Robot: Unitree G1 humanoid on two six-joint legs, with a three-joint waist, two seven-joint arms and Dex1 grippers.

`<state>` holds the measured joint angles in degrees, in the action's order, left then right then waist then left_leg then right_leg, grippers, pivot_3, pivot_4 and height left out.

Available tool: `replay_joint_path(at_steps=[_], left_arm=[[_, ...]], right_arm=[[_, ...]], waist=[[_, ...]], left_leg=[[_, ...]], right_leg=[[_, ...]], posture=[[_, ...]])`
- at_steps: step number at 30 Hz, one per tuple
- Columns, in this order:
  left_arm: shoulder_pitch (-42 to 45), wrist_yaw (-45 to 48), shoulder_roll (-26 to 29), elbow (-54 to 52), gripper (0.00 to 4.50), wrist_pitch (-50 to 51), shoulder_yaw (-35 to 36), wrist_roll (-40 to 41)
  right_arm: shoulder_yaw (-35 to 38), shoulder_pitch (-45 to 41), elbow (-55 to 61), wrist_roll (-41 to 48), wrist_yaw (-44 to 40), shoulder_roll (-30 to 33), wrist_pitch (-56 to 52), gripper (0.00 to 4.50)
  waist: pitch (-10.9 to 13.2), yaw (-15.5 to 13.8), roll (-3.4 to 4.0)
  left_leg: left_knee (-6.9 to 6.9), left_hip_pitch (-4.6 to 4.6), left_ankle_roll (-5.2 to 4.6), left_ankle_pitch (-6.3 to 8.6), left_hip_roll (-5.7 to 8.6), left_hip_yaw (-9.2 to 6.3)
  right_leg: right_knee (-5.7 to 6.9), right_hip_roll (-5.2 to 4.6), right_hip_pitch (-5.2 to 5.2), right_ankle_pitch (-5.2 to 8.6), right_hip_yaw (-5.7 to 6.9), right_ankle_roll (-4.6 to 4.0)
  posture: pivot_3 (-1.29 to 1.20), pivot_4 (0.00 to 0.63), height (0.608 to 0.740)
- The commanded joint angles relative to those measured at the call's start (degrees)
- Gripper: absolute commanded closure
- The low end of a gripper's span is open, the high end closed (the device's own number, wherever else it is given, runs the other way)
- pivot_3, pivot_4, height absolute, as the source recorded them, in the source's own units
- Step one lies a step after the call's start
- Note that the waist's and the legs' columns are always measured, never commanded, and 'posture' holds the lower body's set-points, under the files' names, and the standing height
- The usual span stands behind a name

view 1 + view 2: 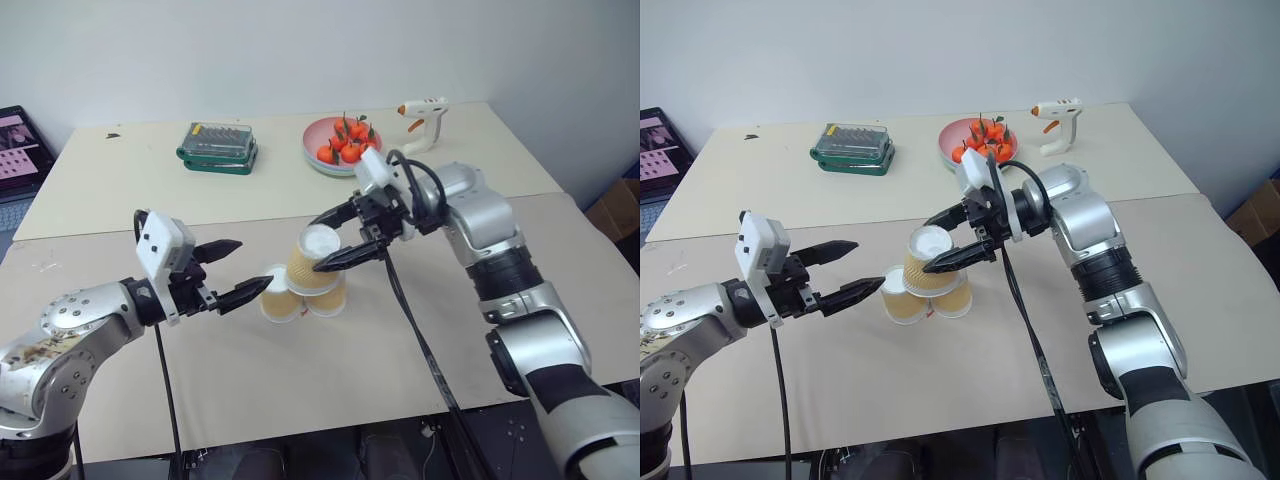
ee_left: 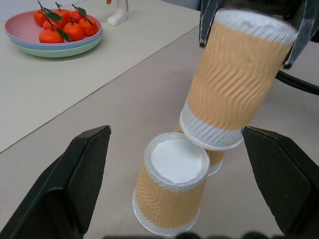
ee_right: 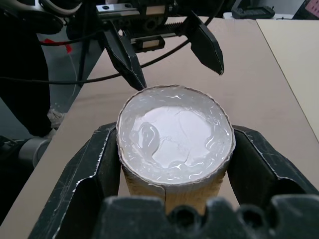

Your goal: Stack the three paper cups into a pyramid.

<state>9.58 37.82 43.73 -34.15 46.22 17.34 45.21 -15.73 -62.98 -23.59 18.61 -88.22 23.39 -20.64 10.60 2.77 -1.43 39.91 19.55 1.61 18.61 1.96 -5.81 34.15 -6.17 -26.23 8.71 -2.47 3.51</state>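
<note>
My right gripper [image 1: 335, 243] clamps the top cup [image 1: 315, 259] over two base cups [image 1: 278, 295]; left gripper [image 1: 236, 270] gapes beside them

Both eye views look down and forward from the head over the table [image 1: 300, 390], cups [image 1: 305, 285] mid-frame. The left wrist view faces the cups closely from their left; the right wrist view looks across the top cup [image 3: 175, 130].
</note>
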Motion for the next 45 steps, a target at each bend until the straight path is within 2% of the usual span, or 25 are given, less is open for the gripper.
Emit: replay_joint_path(at_steps=[1, 11, 17, 26, 29, 45], left_arm=[[0.8, 0.2, 0.1, -0.8, 0.00, -1.6, 0.7, 0.7], [0.9, -0.4, -0.6, -0.8, 0.00, -1.7, 0.7, 0.8], [0.9, -0.4, -1.2, -0.5, 0.00, -1.7, 0.8, 0.9], [2.5, 0.5, -1.7, 2.1, 0.00, -2.0, 0.6, 1.2], [3.4, 1.2, -1.7, 3.1, 0.00, -2.2, -0.1, 0.9], [3.8, 1.1, -2.7, 4.4, 0.00, -3.7, -1.5, 0.1]], right_arm=[[0.7, -3.5, -2.7, -1.1, -0.7, -1.1, 2.9, 1.72], [0.8, -7.3, -8.4, -2.7, -2.4, -3.5, 5.6, 1.72], [0.7, -8.2, -9.1, -3.2, -4.1, -2.8, 5.6, 1.72], [-2.7, -8.8, -5.1, 2.2, -4.3, 5.9, 2.0, 1.72], [-2.9, -9.4, -4.7, 2.8, -4.3, 7.0, 1.3, 1.72], [-2.7, -12.5, -7.1, 1.9, -4.3, -0.1, 0.5, 1.72]], waist=[[0.0, 0.0, 0.00], [0.0, 0.1, 0.00], [0.0, 0.1, 0.00], [0.0, -0.1, 0.00], [0.0, 0.1, 0.00], [0.0, 1.0, 0.01]], left_leg=[[0.00, 0.00, 0.01, 0.00, 0.00, 0.00], [0.00, 0.02, 0.04, -0.02, 0.00, -0.01], [-0.01, 0.02, 0.04, -0.02, 0.00, -0.01], [-0.01, 0.07, 0.03, -0.02, 0.00, -0.02], [-0.01, 0.07, 0.02, -0.01, 0.00, -0.02], [-0.01, 0.11, 0.04, -0.02, -0.01, -0.04]], right_leg=[[0.00, 0.00, 0.00, 0.00, 0.00, -0.01], [0.03, 0.00, -0.01, -0.01, 0.01, -0.01], [0.03, 0.00, -0.02, -0.01, 0.01, -0.01], [0.03, 0.00, -0.02, -0.01, 0.03, -0.01], [0.02, 0.00, -0.03, -0.01, 0.03, -0.01], [0.13, 0.00, -0.07, -0.03, 0.03, 0.00]], posture=[[0.00, 0.150, 0.725], [0.00, 0.150, 0.725], [0.00, 0.150, 0.725], [0.00, 0.150, 0.725], [0.00, 0.150, 0.725], [0.00, 0.150, 0.725]])
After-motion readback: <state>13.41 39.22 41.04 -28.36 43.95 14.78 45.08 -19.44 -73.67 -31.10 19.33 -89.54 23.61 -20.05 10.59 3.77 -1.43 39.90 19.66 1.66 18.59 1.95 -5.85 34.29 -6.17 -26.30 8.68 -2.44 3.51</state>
